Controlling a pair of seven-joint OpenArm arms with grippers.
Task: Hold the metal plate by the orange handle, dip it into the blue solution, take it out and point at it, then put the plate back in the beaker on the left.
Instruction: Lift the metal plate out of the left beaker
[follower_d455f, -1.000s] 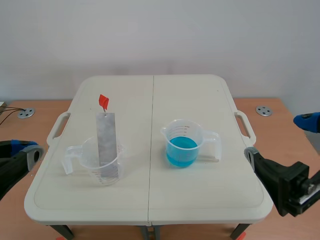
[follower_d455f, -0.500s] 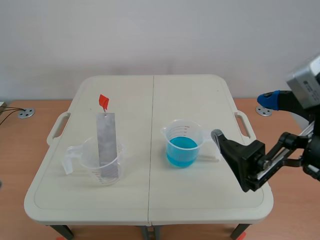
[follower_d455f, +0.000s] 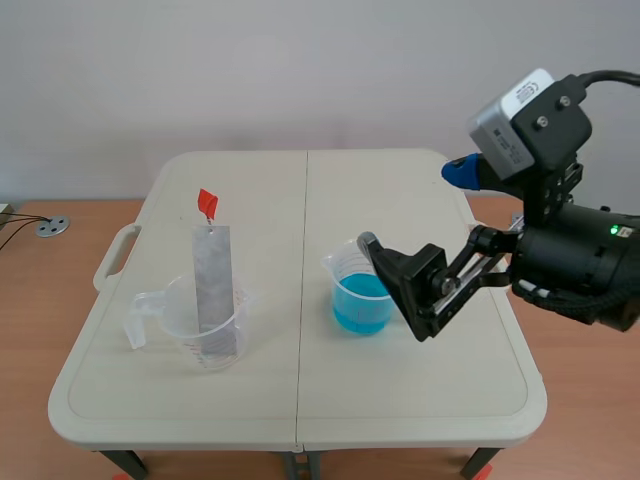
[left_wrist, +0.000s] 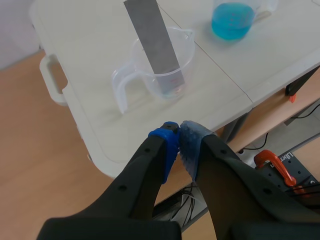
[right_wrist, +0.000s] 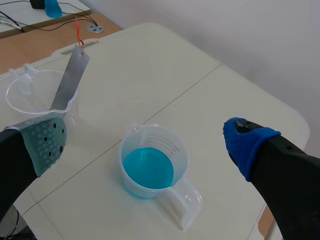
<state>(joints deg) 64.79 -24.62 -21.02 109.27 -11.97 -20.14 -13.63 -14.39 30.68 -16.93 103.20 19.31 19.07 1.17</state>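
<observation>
So the metal plate (follower_d455f: 212, 282) is standing in the clear beaker (follower_d455f: 205, 330) on the left half of the table (follower_d455f: 300, 195). It leans a bit against the rim, bottom end down inside, and the little orange handle (follower_d455f: 207, 204) sticks up at the top with nothing touching it. The beaker of blue solution (follower_d455f: 362, 292) sits on the right half, well apart from the clear one, handle pointing away from it.

The right gripper (right_wrist: 146, 144) hangs in the air above the blue beaker with its fingers spread wide and nothing between them. From its own camera the beaker sits right between the two pads, lower down.

The left gripper (left_wrist: 177, 136) is off the table, over the wooden floor (left_wrist: 40, 165) near the table's corner. Its pads are pressed together on nothing, and the clear beaker with the plate is ahead of it.
</observation>
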